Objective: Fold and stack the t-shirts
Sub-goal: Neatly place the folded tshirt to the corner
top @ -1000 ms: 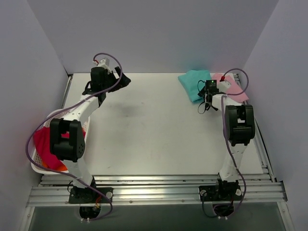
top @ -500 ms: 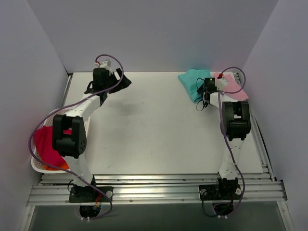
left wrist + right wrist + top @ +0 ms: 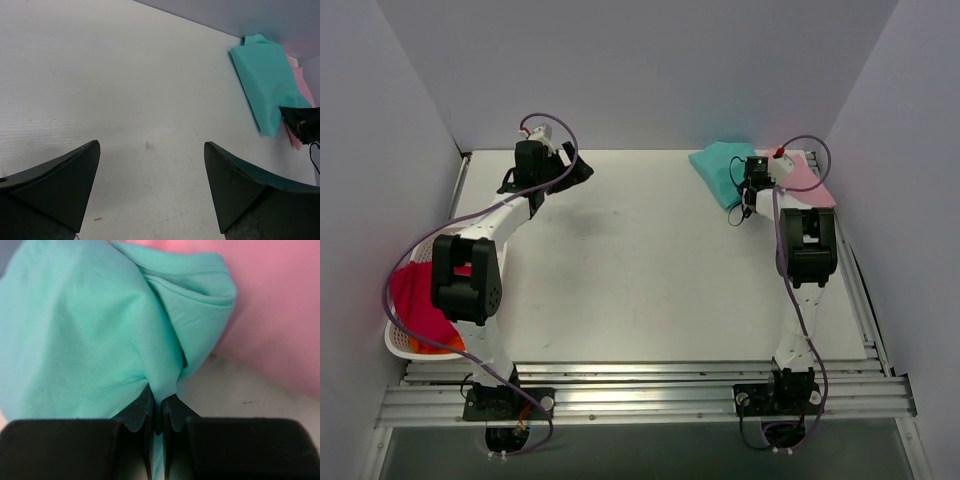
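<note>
Teal-green t-shirt [image 3: 718,170]: lying folded at the far right of the tabletop [image 3: 640,270], its edge overlapping the pale pink t-shirt [image 3: 807,178].
Right claw [image 3: 159,412]: pinching a fold of the teal fabric, its fingers closing tight on it.
Left claw [image 3: 151,150]: hanging spread wide over bare tabletop, holding nothing.
Progress: both shirts are looking folded, and stacking appears to be underway, though the teal one is not sitting squarely on the pink.
Left over: squaring the pile. A red cloth [image 3: 415,300] is sitting in the basket [image 3: 395,345].
</note>
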You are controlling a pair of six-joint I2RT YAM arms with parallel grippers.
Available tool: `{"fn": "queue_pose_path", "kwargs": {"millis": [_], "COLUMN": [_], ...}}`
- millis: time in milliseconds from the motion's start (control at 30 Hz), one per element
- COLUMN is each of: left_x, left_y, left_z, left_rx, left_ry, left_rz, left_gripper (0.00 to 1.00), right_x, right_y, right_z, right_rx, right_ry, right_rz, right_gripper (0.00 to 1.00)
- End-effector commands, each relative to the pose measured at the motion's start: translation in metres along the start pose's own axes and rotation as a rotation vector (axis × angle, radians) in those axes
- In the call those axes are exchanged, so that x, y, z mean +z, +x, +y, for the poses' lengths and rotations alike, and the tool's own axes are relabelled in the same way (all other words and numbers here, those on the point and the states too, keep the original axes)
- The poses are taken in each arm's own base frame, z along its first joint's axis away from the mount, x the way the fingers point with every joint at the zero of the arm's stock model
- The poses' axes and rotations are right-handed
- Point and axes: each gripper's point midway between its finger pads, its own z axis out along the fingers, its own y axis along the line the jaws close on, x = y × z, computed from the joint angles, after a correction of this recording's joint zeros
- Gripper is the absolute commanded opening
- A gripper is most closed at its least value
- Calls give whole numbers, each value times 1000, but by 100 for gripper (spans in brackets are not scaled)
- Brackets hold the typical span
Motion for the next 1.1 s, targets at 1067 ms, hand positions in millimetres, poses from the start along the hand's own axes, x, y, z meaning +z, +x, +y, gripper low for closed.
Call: {"fn": "queue_pose_path", "kwargs": {"millis": [1067], "left_x": [-4], "left_y": [-24], "left_z": [-30], "left_rx": [23], "left_ry": [100], "left_rz": [-48], "left_gripper": [94], "right_x": [-35], "right_y": [-215], "right_z": [-50], "right_rx": [221], "right_ry": [92], "right_rz": [-328], "right_gripper": [0]}}
